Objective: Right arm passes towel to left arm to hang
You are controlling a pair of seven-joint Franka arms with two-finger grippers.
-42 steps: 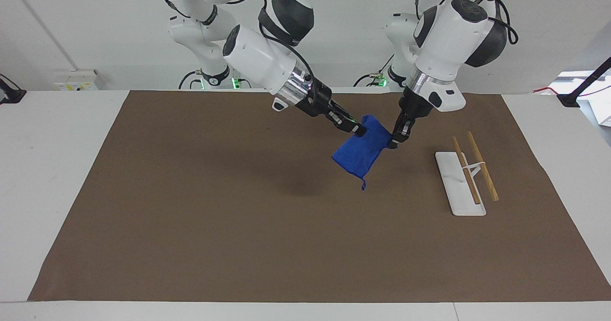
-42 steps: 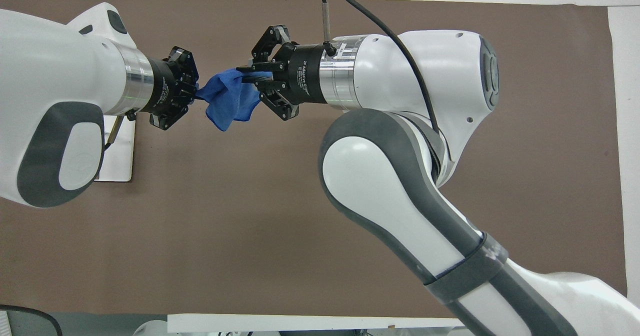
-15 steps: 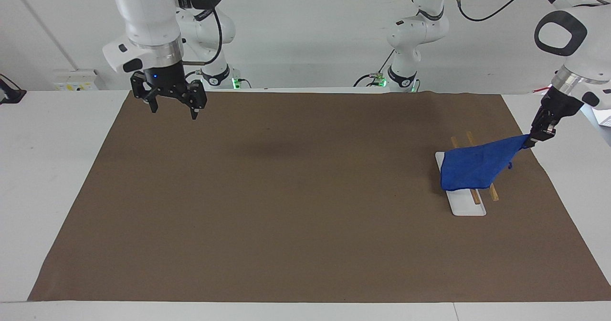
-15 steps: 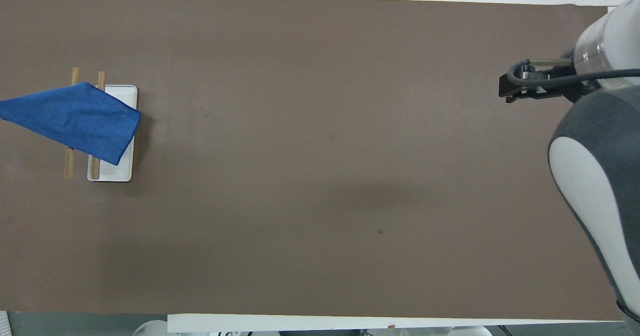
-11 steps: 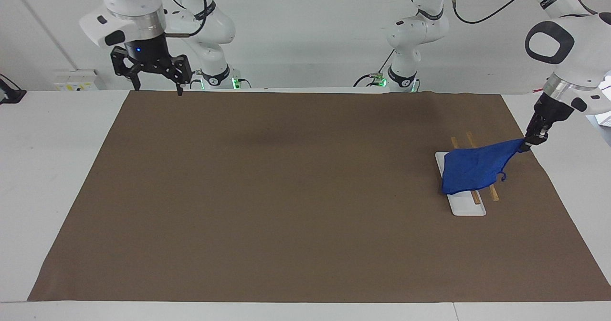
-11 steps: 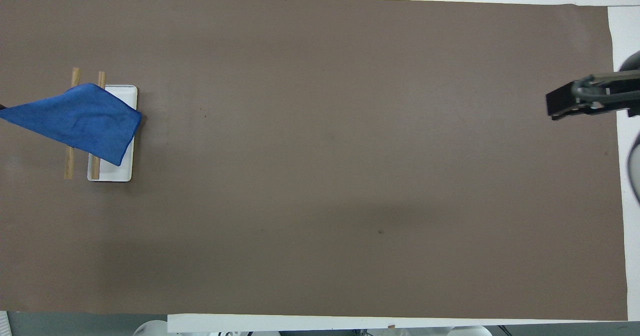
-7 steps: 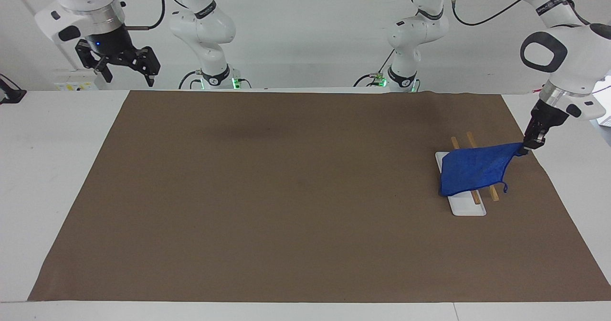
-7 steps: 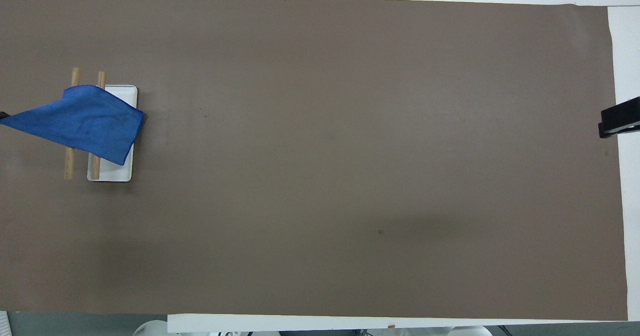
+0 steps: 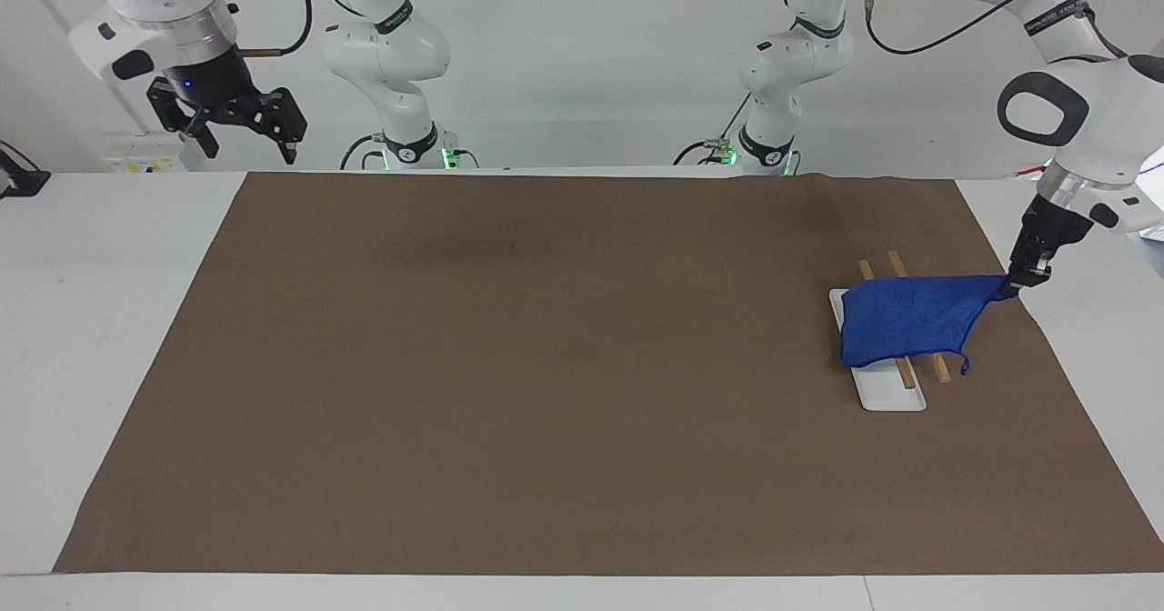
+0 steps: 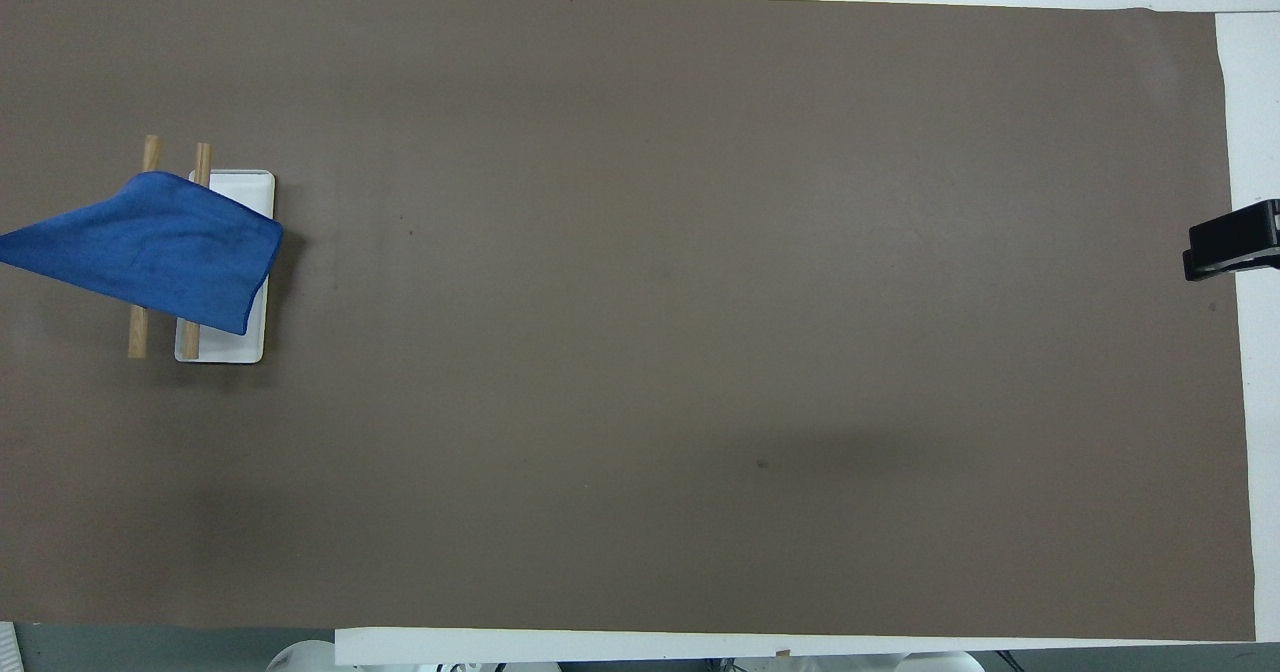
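The blue towel (image 9: 909,318) lies draped across the two wooden rails (image 9: 938,367) of a small white rack (image 9: 889,396) toward the left arm's end of the table; it also shows in the overhead view (image 10: 165,250). My left gripper (image 9: 1011,285) is shut on one corner of the towel and holds that corner well above the mat beside the rack. A short loop tag (image 9: 961,365) hangs from the towel's lower corner. My right gripper (image 9: 244,145) is open and empty, raised high over the right arm's end of the table; only an edge of it shows in the overhead view (image 10: 1232,239).
A brown mat (image 9: 546,365) covers most of the white table (image 9: 91,320). The rack's white base (image 10: 228,348) and rail ends (image 10: 137,332) stick out from under the towel.
My right gripper has swung away from mid-table and risen over its own end. My left gripper has carried the towel over the rack and lowered it; the towel now drapes flatter on the rails.
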